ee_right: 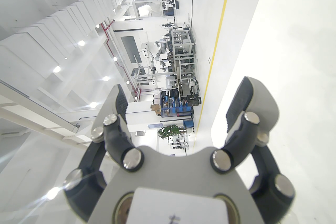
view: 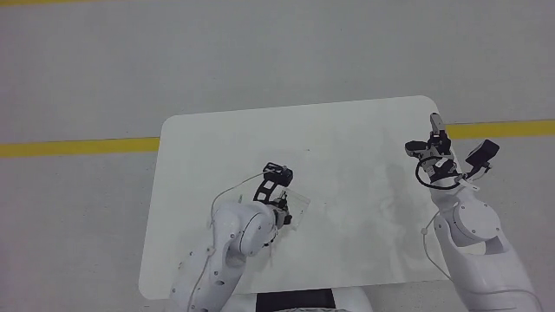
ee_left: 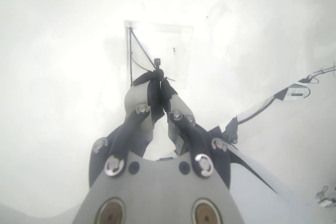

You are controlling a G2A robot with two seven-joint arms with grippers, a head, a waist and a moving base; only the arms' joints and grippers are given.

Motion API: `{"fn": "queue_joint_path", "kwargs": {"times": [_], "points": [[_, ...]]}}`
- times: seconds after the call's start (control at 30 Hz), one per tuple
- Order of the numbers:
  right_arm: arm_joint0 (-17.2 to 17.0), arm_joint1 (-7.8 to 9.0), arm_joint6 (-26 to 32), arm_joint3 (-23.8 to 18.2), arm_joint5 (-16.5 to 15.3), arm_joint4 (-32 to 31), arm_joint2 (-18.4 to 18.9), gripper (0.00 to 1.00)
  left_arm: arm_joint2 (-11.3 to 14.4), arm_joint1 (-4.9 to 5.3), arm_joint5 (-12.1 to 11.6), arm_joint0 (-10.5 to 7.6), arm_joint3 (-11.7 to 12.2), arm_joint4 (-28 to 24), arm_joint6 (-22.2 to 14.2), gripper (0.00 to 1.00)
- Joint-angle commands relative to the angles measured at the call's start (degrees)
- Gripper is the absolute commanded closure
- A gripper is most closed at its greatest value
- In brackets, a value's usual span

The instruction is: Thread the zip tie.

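- While the left arm (view: 243, 230) bends over the near left part of the white table (view: 347, 139), the right arm (view: 468, 225) stands at the table's right edge, well apart from it.
- From above, a clear square plate (view: 297, 208) lies flat on the table, just right of the left arm's wrist. The table is smooth, with rounded corners. Yellow lines (view: 78, 147) cross the grey floor around it.
- At the left wrist, the left gripper (ee_left: 157, 78) is pinched tight on the black zip tie (ee_left: 157, 61). Its small square head stands just above the dark, fabric-covered fingertips (ee_left: 147, 78), and a thin tail pokes out to one side.
- From that pinch the tie's thin strap runs as a narrow loop to one corner of the plate, which lies just beyond the fingertips.
- Black and white shapes show off to the right.
- At the right wrist, the right gripper (ee_right: 181, 93) is spread wide and holds nothing. Its ribbed black pads (ee_right: 237, 101) face each other across the gap.
- Beyond it the table's edge runs beside a yellow floor line (ee_right: 223, 12), with workshop machines (ee_right: 178, 57) far behind.
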Motion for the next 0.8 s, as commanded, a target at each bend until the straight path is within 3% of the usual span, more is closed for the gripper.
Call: {"fn": "queue_joint_path", "kwargs": {"times": [0.0, 0.27, 0.37, 0.53, 0.77], "points": [[0.00, 0.00, 0.00, 0.00, 0.00, 0.00, 0.00, 0.00, -0.43, 0.15, -1.03, 0.06, -0.35, -0.69, -0.32, 1.00], [0.00, 0.00, 0.00, 0.00, 0.00, 0.00, 0.00, 0.00, -0.43, 0.15, -1.03, 0.06, -0.35, -0.69, -0.32, 1.00], [0.00, 0.00, 0.00, 0.00, 0.00, 0.00, 0.00, 0.00, -1.04, 0.44, -1.78, 0.16, 0.42, 0.03, 1.93, 1.00], [0.00, 0.00, 0.00, 0.00, 0.00, 0.00, 0.00, 0.00, -3.00, 1.68, -8.72, 0.93, -1.12, 2.75, 1.38, 1.00], [0.00, 0.00, 0.00, 0.00, 0.00, 0.00, 0.00, 0.00, -6.21, 3.70, -23.72, 2.54, -3.45, 1.10, 0.89, 1.00]]}}
